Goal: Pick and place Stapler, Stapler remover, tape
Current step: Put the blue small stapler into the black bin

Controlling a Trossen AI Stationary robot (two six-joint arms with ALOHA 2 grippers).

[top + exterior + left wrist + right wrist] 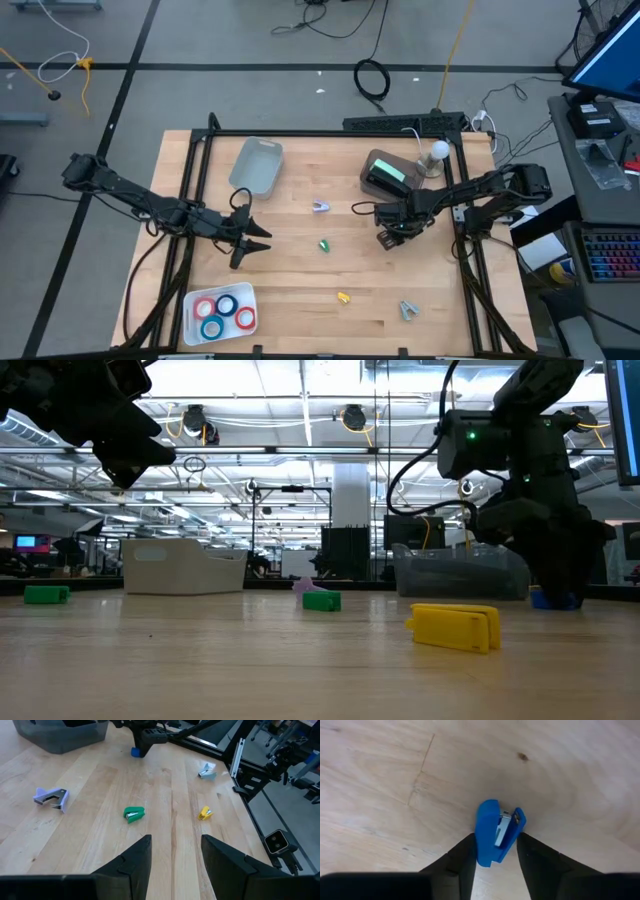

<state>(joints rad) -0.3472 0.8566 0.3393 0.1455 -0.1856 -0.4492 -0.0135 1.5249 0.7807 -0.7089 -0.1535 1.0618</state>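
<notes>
The right gripper (495,851), lowered at the right of the table (300,290), has its fingers pressed on both flanks of the blue staple remover, whose long axis runs between them; the left gripper (252,241), open, waits far left.

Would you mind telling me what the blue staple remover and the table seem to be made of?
Blue staple remover: probably moulded plastic, smooth and evenly coloured with rounded edges; the insert showing at its mouth looks like pale metal. Table: wood, likely plywood or butcher block with a matte finish, showing grain lines and a dark knot.
</notes>
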